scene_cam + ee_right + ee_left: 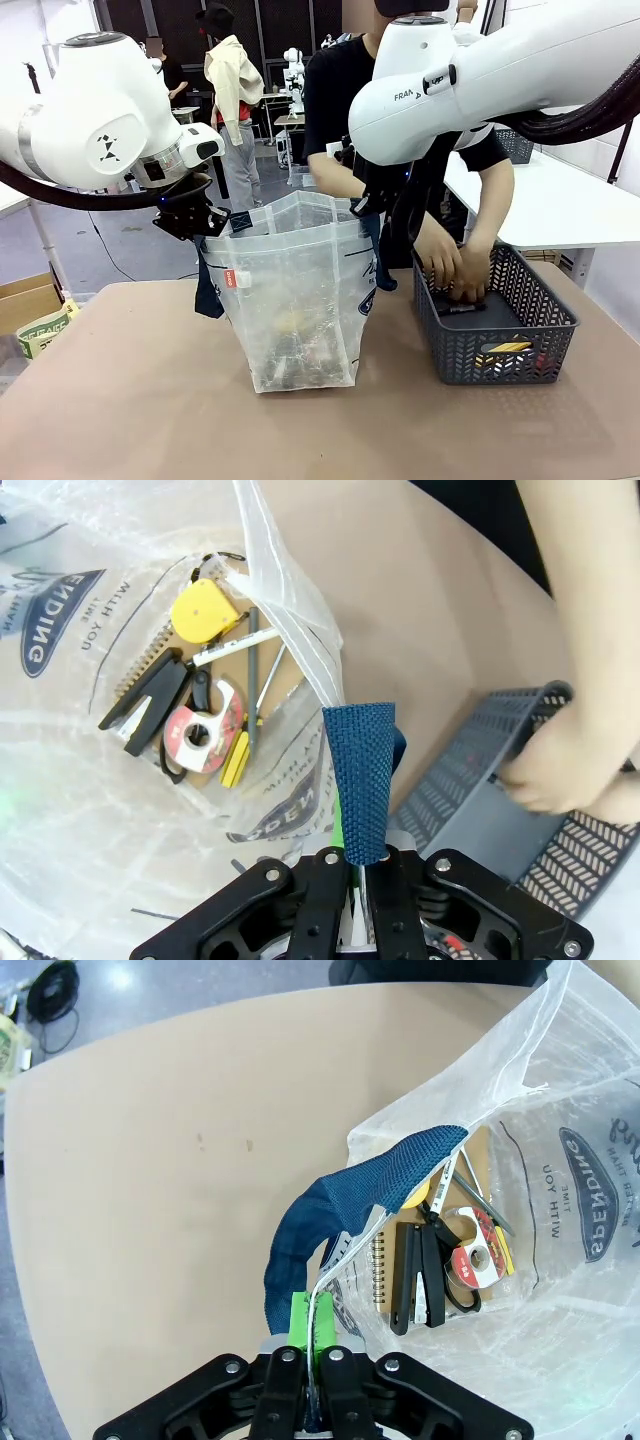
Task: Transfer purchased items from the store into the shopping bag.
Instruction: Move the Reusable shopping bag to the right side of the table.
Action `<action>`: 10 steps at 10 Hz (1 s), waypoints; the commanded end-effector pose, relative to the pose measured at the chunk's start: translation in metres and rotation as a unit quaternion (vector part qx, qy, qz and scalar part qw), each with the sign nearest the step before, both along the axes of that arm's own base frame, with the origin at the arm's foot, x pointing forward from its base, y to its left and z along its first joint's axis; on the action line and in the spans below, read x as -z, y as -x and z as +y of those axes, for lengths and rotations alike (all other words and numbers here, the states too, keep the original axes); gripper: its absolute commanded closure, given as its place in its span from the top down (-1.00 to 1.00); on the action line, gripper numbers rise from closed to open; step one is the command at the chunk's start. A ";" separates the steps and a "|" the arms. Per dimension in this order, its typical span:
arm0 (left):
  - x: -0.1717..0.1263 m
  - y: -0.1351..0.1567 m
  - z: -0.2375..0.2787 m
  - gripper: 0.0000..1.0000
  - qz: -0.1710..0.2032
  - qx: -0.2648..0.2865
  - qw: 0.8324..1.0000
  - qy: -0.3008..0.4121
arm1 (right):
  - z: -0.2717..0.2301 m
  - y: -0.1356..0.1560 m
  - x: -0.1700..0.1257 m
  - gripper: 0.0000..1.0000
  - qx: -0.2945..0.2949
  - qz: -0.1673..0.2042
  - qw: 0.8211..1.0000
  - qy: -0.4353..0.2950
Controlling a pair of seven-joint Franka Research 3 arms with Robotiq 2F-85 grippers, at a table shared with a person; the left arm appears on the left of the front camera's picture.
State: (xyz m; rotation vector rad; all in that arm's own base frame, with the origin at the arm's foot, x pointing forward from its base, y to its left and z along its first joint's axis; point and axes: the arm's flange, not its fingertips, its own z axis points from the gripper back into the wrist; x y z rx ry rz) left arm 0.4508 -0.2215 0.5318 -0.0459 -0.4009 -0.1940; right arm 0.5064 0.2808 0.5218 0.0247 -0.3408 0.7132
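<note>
The translucent shopping bag (295, 290) stands open in the middle of the table, each side of its rim pinched by a gripper. My left gripper (213, 222) (312, 1315) is shut on the rim beside the navy strap (340, 1200). My right gripper (372, 205) (352, 855) is shut on the opposite rim and its strap (362, 770). Purchased items lie on the bag's bottom: a brown notebook (385, 1275), a black stapler (150, 695), a tape roll (200, 730), a yellow tape measure (203, 610). The person's hands (455, 275) reach into the basket.
A dark grey mesh basket (545, 330) sits right of the bag, with a yellow item (505, 347) lying inside. A cardboard box (30, 310) stands off the table's left edge. A white table (560, 200) is behind on the right. Bare tabletop (130, 400) lies front left.
</note>
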 end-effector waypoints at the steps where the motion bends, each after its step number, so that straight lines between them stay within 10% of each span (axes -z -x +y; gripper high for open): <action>1: -0.002 0.003 0.002 -1.00 0.000 -0.009 1.000 0.001 | -0.001 0.000 0.000 -1.00 0.003 0.001 1.000 0.000; 10: -0.002 0.003 0.002 -1.00 0.000 -0.009 1.000 0.001 | -0.001 0.000 0.000 -1.00 0.003 0.001 1.000 0.000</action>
